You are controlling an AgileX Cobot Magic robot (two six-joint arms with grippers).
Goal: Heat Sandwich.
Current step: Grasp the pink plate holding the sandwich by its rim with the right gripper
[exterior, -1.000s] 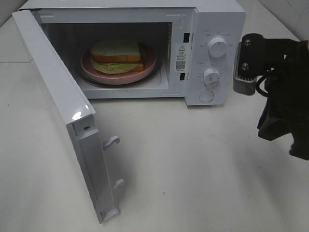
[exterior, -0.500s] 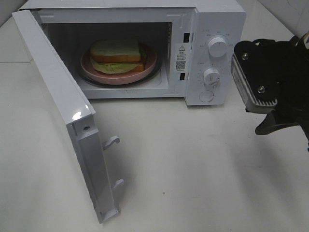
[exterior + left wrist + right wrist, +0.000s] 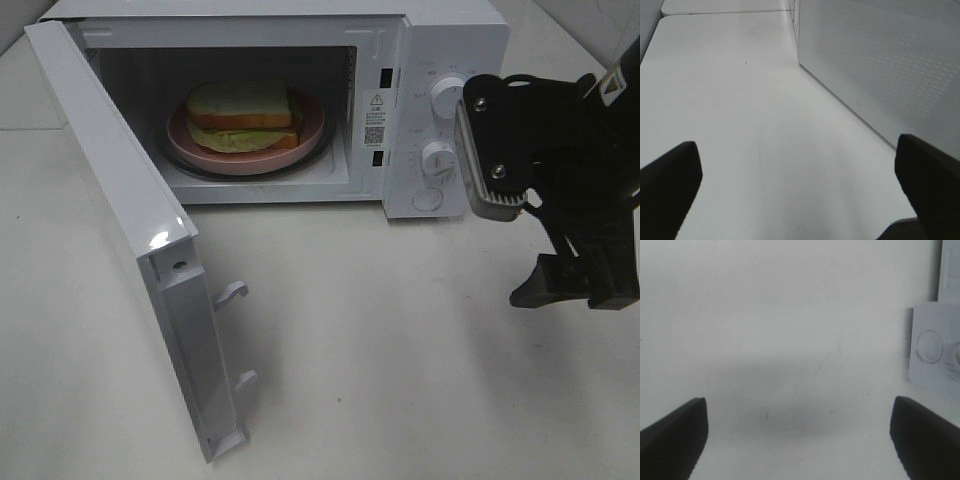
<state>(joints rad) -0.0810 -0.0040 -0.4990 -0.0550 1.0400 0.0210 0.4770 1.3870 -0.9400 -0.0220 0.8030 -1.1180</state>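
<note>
The sandwich (image 3: 240, 105) of pale bread with yellow-green filling lies on a round pink plate (image 3: 312, 128) inside the open white microwave (image 3: 455, 35). The microwave door (image 3: 120, 200) swings out wide to the left front. My right gripper (image 3: 575, 290) hangs to the right of the control panel, pointing down at the table. In the right wrist view it (image 3: 800, 440) is open with only bare table between its fingers. My left gripper (image 3: 800, 190) is open too, low over the table beside the door's perforated outer face (image 3: 890, 65). The exterior view does not show it.
Two knobs (image 3: 450, 98) and a round button (image 3: 428, 198) sit on the microwave's right panel, close to my right arm. The button (image 3: 930, 346) also shows in the right wrist view. Two latch hooks (image 3: 230, 292) stick out from the door's edge.
My right gripper has stayed open. The right arm has swung left, closer to the control panel, and turned its fingers down toward the table. Sandwich, plate and door have not moved.
</note>
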